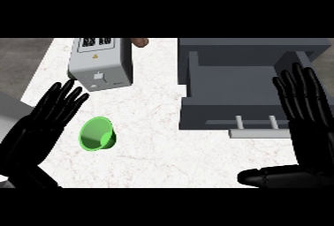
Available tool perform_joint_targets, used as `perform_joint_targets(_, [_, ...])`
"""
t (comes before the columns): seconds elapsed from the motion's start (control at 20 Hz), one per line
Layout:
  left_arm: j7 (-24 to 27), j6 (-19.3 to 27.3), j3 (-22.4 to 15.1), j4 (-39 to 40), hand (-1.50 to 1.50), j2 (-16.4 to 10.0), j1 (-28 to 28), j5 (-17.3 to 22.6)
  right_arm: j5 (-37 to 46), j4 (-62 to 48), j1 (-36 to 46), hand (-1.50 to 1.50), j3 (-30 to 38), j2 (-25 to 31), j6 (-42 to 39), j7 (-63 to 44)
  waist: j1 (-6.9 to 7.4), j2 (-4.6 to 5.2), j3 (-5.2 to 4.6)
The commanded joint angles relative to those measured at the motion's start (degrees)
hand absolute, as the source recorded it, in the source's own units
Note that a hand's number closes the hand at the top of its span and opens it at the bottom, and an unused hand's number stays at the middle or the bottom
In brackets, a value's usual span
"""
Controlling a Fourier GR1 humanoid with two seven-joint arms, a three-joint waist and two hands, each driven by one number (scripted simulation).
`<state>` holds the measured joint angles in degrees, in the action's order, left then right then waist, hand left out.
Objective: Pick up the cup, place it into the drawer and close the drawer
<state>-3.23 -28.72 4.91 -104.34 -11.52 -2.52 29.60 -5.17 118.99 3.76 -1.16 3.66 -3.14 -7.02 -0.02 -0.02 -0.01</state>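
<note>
White marbled surface (163, 150), green cup (98, 133) on it left of centre, just beside the left hand (39, 128), fingers straight and released, grey drawer (222, 112) open at right, right hand (310, 128) flat, released, at its right edge, grey toaster (101, 62) behind the cup

White marbled desk (157, 150) carried a green cup (98, 134) at approx. 8 o'clock, a grey appliance (101, 62) at 11, and an open grey drawer (235, 95) at 2 o'clock.
</note>
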Motion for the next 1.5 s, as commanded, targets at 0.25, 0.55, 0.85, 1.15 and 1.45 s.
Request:
perform_joint_targets(0.25, [6.2,-5.4,0.7,8.6,-1.5,0.5,3.4,-6.8,3.1,-2.8,2.4,-1.5,-1.6,-1.9,1.4,2.0,0.11,0.04,-0.01])
perform_joint_targets(0.55, [8.9,-5.1,4.8,16.9,-1.5,-1.1,-1.9,-9.4,-2.7,-1.4,0.1,-1.5,2.2,0.6,-2.7,1.1,-0.1,0.03,0.0])
perform_joint_targets(0.85, [18.0,-5.7,4.5,25.9,-1.5,-0.1,-2.1,-17.0,-5.0,0.1,1.8,-1.5,5.6,3.1,-3.7,-2.9,-0.08,0.03,0.0])
perform_joint_targets(1.15, [25.1,-5.8,5.2,37.1,-1.5,-1.2,-7.1,-22.3,-2.1,0.1,-0.6,-1.5,2.7,0.9,-3.4,1.1,-0.28,0.05,-0.01])
perform_joint_targets(1.45, [35.3,-9.2,6.0,48.4,-1.5,-4.9,-7.5,-26.6,-5.9,-3.3,1.7,-1.5,6.5,3.2,-6.2,1.9,-0.26,0.09,-0.01])
